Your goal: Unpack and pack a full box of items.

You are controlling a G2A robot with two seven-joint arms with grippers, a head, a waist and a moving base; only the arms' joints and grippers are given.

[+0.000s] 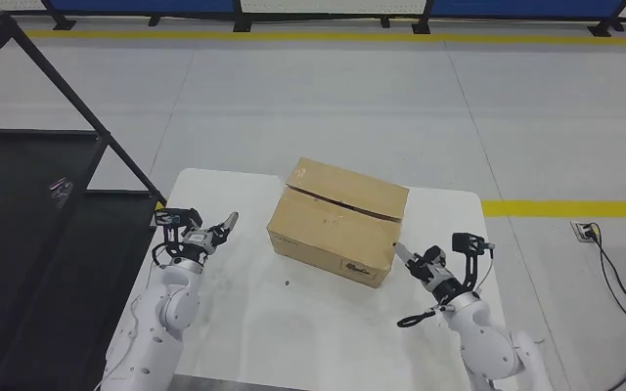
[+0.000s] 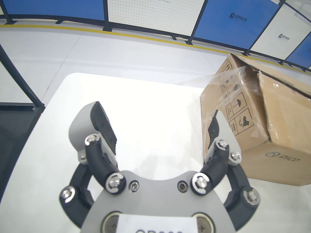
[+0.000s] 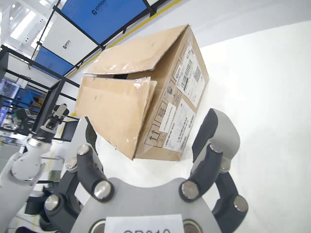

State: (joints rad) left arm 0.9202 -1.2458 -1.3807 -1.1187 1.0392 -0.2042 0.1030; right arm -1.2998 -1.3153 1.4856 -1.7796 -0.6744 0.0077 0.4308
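The cardboard box (image 1: 337,220) (image 2: 274,112) (image 3: 116,107) sits on the white table (image 1: 293,332) (image 2: 145,103) (image 3: 255,61), turned at a slant, between the two arms and toward the far edge. It is plain brown corrugated board. Its top flaps are folded down but not flat, so a dark gap runs along the seam, and scraps of clear tape cling to the creased flap edges.

The right wrist view shows the end face with white printed labels – barcodes, small text, a narrow sticker – and black handling symbols. The left wrist view shows the opposite end, where a column of handling pictograms, an umbrella among them, lies under wrinkled clear film, with a faint logo on the long side.

The right gripper (image 1: 411,259) (image 3: 150,122) hangs just beside the box's near corner with its jaws spread and nothing between the dark ribbed pads (image 3: 203,132). I cannot tell whether it touches the box. The left gripper (image 1: 210,230) (image 2: 156,112) (image 3: 54,117) hovers over the table near the other end, apart from the box, jaws likewise spread and empty.

A tiny dark speck (image 1: 287,283) lies on the table in front of the box – a black metal frame (image 1: 78,127) stands off the left side.
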